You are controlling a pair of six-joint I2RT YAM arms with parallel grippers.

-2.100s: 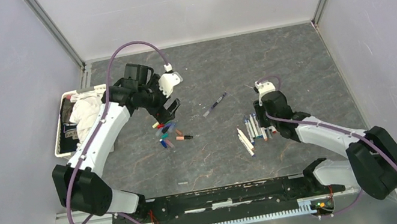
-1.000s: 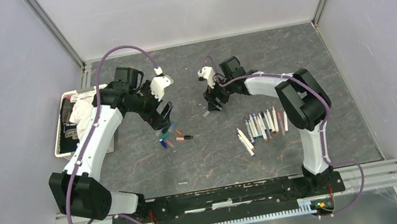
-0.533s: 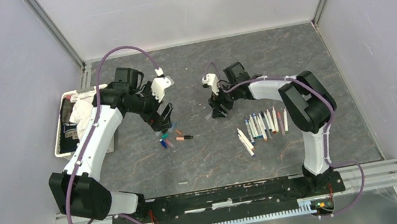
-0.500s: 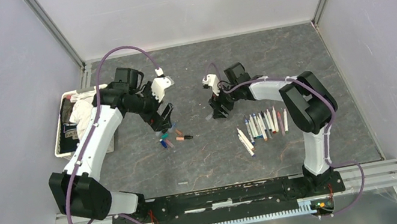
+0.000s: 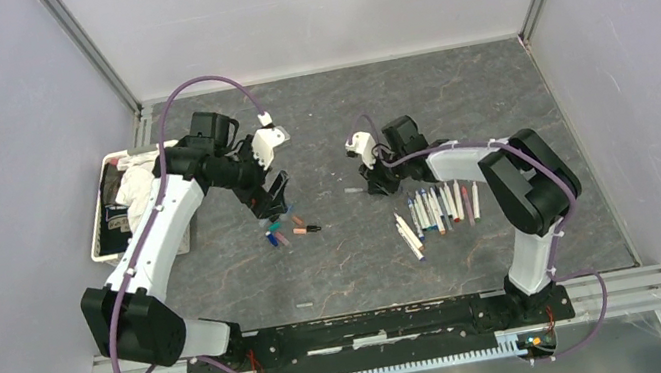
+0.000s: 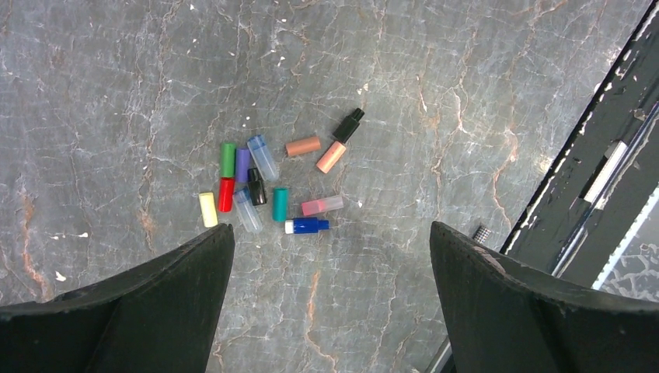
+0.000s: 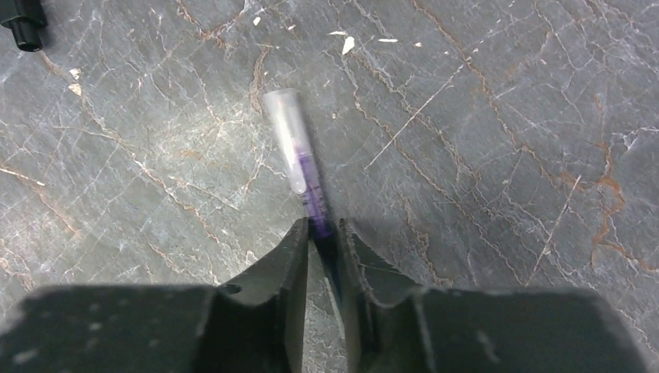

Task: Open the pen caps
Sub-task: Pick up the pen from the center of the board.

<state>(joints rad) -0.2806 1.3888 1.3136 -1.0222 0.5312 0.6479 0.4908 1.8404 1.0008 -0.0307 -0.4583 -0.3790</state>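
About thirteen little pen caps (image 6: 256, 186) lie bunched left of the middle. About eleven pens (image 5: 434, 210) lie right of the middle, plus one more pen (image 7: 299, 167).

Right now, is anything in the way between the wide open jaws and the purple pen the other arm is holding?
Nothing visible. The left gripper hangs open above the heap of small coloured plastic caps, while the right gripper pinches the thin purple pen with a see-through cap. Only grey marbled table lies between them.

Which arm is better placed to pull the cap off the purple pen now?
Left. The left gripper is open and empty above the loose caps; the right gripper is shut on the pen, its cap sticking out.
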